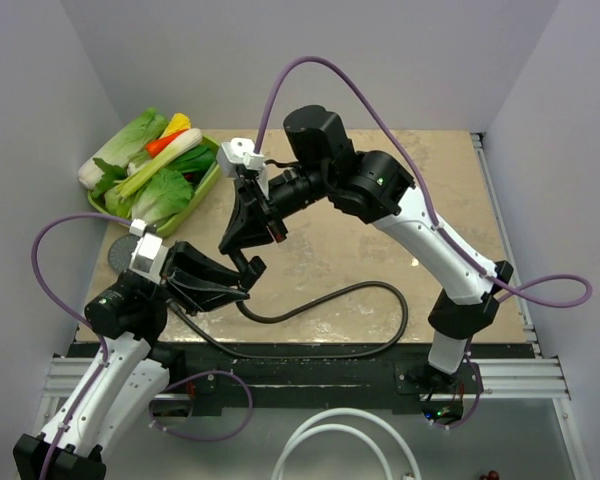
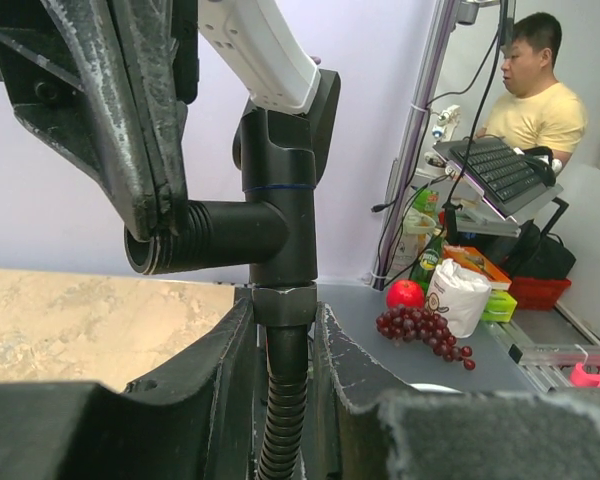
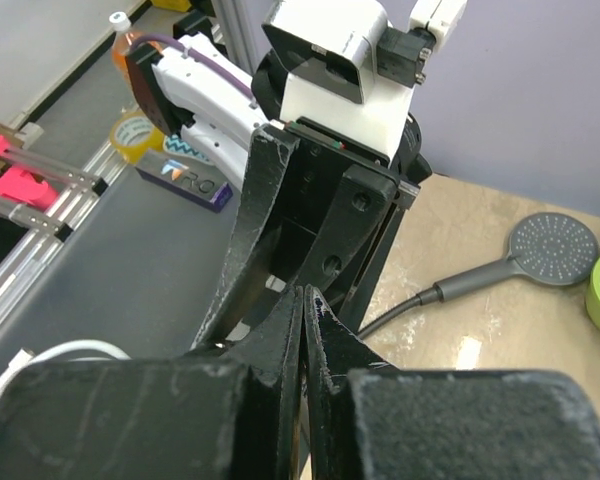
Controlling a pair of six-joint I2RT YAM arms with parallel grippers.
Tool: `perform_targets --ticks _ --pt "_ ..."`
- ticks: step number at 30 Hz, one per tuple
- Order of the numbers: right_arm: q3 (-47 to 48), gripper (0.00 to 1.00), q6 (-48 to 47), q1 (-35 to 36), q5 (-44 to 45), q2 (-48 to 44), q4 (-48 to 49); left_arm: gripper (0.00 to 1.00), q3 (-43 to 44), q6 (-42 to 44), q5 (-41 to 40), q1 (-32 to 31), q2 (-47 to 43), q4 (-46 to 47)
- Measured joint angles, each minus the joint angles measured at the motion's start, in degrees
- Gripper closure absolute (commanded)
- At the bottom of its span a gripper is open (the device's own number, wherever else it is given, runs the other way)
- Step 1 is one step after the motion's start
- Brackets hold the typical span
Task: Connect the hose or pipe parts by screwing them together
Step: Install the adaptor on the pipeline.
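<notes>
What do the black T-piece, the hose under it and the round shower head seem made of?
The T-piece: likely moulded plastic, matte black with a soft sheen and ribbed threads. The hose: ribbed, dark, probably flexible plastic or coated metal. The shower head: matte grey, dotted face, probably plastic.

Top view: high, near side, down over whole table (image 1: 350, 250). Wrist views: close along own jaws, facing each other.

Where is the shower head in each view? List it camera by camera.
Top external: shower head at the table's left edge, partly behind the left arm.
Left wrist: not in it.
Right wrist: shower head far right, on the table.
Shared landmark: the beige table.
</notes>
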Motion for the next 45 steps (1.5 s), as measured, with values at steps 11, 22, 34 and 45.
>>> perform_targets --ticks 11,22,34,45 --pt "-1.86 1.0 -3.72 -0.94 0.39 -0.74 -3.21 1.0 0.04 -0.02 0.59 0.0 0.04 -0.63" --pt "-8.66 1.0 -5.05 -1.44 2.47 -5.09 -3.76 1.0 0.5 0.09 1.01 0.02 0.44 -1.53" --pt "-17.4 1.0 -4.83 -2.19 4.24 -11.8 -0.87 1.0 1.6 0.04 1.25 0.37 0.42 -1.86" --pt "-26.6 0.09 -0.35 -2.69 6.34 -15.5 7.28 1.0 1.62 -0.09 -0.59 2.73 -0.2 -1.95"
